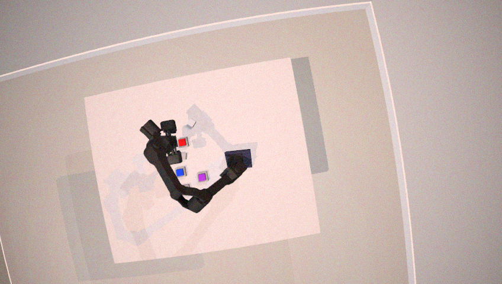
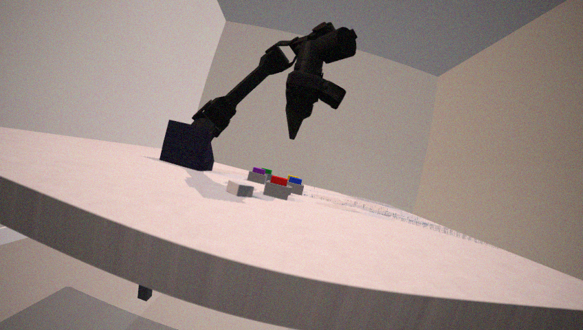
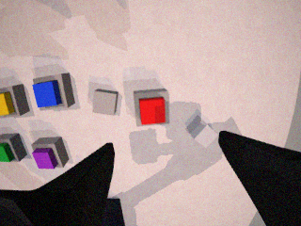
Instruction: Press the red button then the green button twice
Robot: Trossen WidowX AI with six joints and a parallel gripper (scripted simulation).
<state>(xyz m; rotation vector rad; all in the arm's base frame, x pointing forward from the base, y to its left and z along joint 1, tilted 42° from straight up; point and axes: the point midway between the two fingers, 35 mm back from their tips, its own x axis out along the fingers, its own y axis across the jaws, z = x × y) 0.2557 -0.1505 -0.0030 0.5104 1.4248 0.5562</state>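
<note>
From above, the black jointed arm [image 1: 165, 168] covers the square yellow push-button and the square green push-button; only a sliver of one grey housing [image 1: 186, 185] peeks out beside it. A small grey block [image 1: 183, 155] is half hidden under the wrist.

In the exterior view, the green push-button [image 2: 267, 170] and yellow push-button [image 2: 291, 177] show only as thin strips behind their neighbours.

In the wrist view, both dark jaws are cut off by the lower edge, and the yellow push-button [image 3: 6, 104] and green one [image 3: 6, 153] are clipped at the left edge.
</note>
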